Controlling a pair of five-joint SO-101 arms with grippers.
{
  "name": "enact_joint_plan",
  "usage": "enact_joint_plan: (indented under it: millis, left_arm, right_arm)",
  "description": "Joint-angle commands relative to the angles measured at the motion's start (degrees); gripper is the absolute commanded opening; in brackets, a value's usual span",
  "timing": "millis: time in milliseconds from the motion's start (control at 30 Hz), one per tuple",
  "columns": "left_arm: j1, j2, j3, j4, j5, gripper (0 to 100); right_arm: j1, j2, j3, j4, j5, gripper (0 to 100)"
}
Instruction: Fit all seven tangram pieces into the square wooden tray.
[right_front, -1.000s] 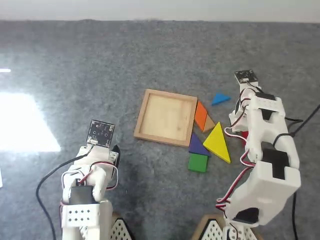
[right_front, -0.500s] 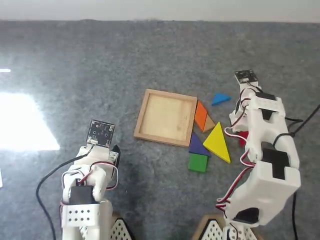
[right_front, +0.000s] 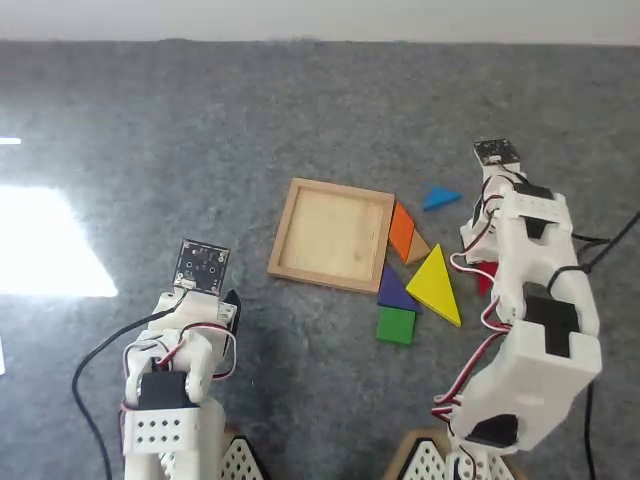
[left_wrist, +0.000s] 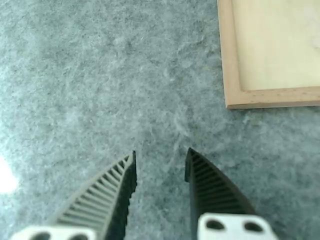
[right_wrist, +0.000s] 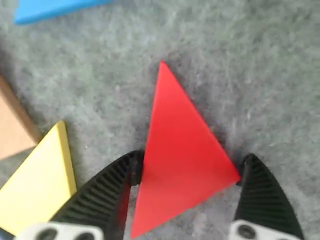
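Only my right arm (right_front: 525, 250) has nudged slightly toward 3 o'clock. Left jaws stand apart over bare grey bench (right_front: 200, 120). Square wooden tray (right_front: 281, 226) sits empty at centre. Right jaws are apart, straddling the red triangular piece (right_wrist: 182, 155) at the tray's 3 o'clock.

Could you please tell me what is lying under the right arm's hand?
A red triangle lies flat on the grey mat between the spread fingers of the right hand. In the high view the right arm covers most of it, leaving a red sliver visible.
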Motion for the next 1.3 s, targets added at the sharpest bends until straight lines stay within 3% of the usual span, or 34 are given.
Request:
enact_joint_plan:
  millis: [0,533,733,933,1267]
  left_arm:
    - [-0.4,-0.9,-0.5,0.0,-0.7,15]
    - [-0.4,-0.9,-0.5,0.0,-0.7,15]
    - [-0.4,-0.9,-0.5,0.0,-0.7,15]
    - [-0.4,-0.9,-0.5,0.0,-0.7,15]
    - [-0.4,-0.9,-0.5,0.0,-0.7,15]
  right_arm:
    - [-1.5,-4.6,-4.7,5.8,-1.1,25.4]
    - [-20.8,-20.7,-5.4,15.6,-13.3,25.4]
    - [-29.7,-20.7,-5.5,12.6,-24.1,25.4]
    - [-37.8,-20.5,-5.4,8.5,-26.7,25.3]
    - [-41.5,-4.1,-16.8,1.2,-34.5,25.3]
